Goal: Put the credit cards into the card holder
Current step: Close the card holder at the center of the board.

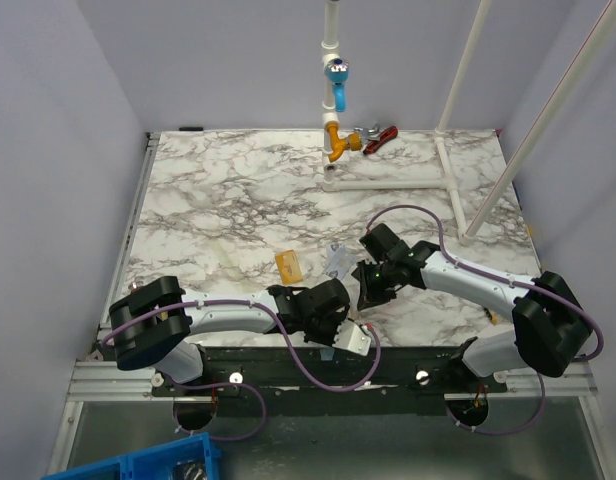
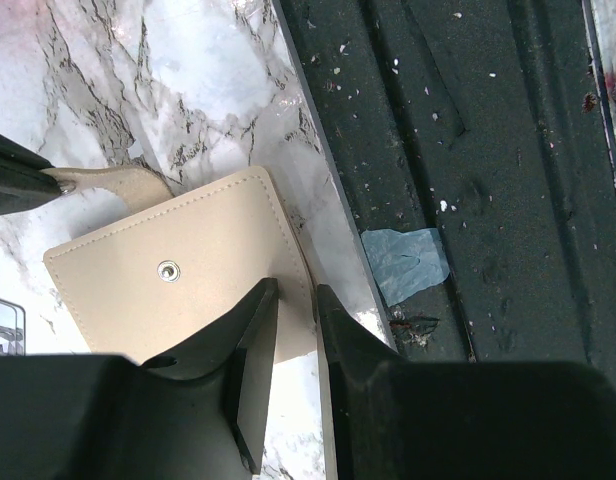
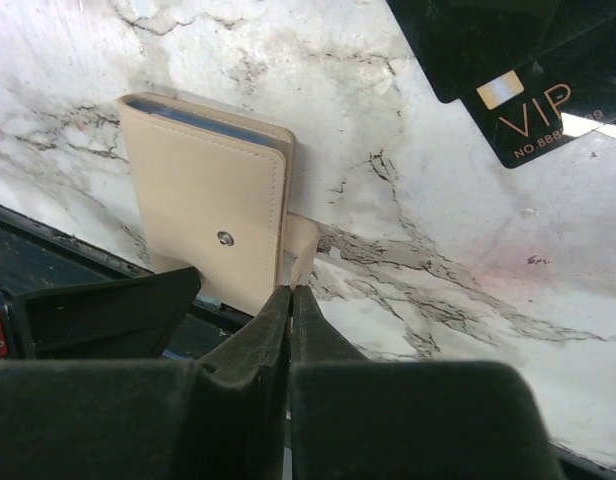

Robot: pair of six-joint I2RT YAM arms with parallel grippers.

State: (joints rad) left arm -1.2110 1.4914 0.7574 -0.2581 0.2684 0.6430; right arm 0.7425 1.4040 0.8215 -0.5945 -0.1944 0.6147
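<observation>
Since the card holder (image 2: 178,265) looks like a small, light fold of soft leather-like cover, it should flex and slide on the polished table (image 1: 228,190) rather than resist. Its stitched edges and the loose snap tab (image 3: 306,240) are therefore the sensible places to take it. It lies flat and closed right at the table's near edge, stud (image 3: 225,237) facing up. Its long axis runs roughly across that edge: one short end sits at the edge, and the other, where the light-blue lining (image 3: 203,113) shows, points farther in. The tab sticks out unfastened from one long side. The left gripper (image 2: 296,290) is clamped over the short end at the edge. The right gripper (image 3: 291,292) has its fingers pressed nearly together, apparently pinching the tab's tip. Farther in from that edge lie the gold card (image 1: 288,264), the pale patterned card (image 1: 338,262) and the black card (image 3: 518,125), all thin, stiff and probably slippery against the marble.
</observation>
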